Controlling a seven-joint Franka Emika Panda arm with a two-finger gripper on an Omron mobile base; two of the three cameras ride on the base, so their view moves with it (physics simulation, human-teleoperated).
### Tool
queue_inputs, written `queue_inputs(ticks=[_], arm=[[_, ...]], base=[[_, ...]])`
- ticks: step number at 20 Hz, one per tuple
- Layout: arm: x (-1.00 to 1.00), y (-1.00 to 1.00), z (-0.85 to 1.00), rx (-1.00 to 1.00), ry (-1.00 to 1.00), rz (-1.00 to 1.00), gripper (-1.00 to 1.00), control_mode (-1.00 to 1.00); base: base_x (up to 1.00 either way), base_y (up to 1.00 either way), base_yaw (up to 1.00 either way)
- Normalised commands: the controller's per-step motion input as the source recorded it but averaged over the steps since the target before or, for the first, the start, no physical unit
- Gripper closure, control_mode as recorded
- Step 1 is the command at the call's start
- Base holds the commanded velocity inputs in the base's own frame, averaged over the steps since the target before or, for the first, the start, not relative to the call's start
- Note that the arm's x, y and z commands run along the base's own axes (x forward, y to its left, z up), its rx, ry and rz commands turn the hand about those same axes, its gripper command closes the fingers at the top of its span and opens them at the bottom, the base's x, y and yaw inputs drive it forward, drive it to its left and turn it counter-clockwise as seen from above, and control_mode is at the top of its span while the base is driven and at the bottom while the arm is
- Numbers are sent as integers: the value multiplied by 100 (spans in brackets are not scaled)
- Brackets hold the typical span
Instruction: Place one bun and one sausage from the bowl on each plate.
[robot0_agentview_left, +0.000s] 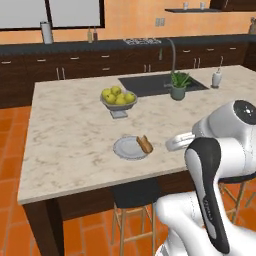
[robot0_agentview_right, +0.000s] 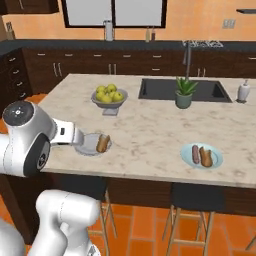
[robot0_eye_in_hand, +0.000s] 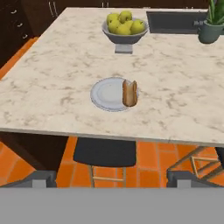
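Right, grey plate (robot0_eye_in_hand: 109, 94) w/ ridged rim sat on the marble island top (robot0_agentview_left: 75, 125), on the near side of the fruit bowl (robot0_agentview_left: 119, 101) & close to the counter's front edge. One bun (robot0_eye_in_hand: 130, 92) lay on that plate's right part in hand view: golden-brown, finger-shaped, w/ a lengthwise split showing. Its long axis ran from the counter's front edge toward the fruit bowl side, one end overhanging the rim slightly.

Pale blue plate (robot0_agentview_right: 201, 155) lay well apart from the fruit bowl, past the potted plant (robot0_agentview_right: 184, 93), near the front edge. It carried a sausage (robot0_agentview_right: 195, 154), reddish-brown & smooth, beside a 2nd bun (robot0_agentview_right: 206, 156); both pointed roughly front-to-back, side by side, maybe touching.

Gripper (robot0_eye_in_hand: 112, 178) hung off the counter's front edge, above the stool (robot0_eye_in_hand: 105, 152), fingers (robot0_eye_in_hand: 43, 178) spread wide, nothing between them.

No readable writing anywhere.
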Motion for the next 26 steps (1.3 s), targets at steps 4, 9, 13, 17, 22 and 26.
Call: queue_inputs(ticks=[4,9,13,17,22,26], arm=[[0,0,0,0,0,0,-100,100],[0,0,0,0,0,0,-100,100],[0,0,0,0,0,0,-100,100],[0,0,0,0,0,0,-100,100],[0,0,0,0,0,0,-100,100],[0,0,0,0,0,0,-100,100]], base=[[-24,-100,0],[3,-100,0],[1,-100,0],[0,-100,0],[0,-100,0],[14,-100,0]])
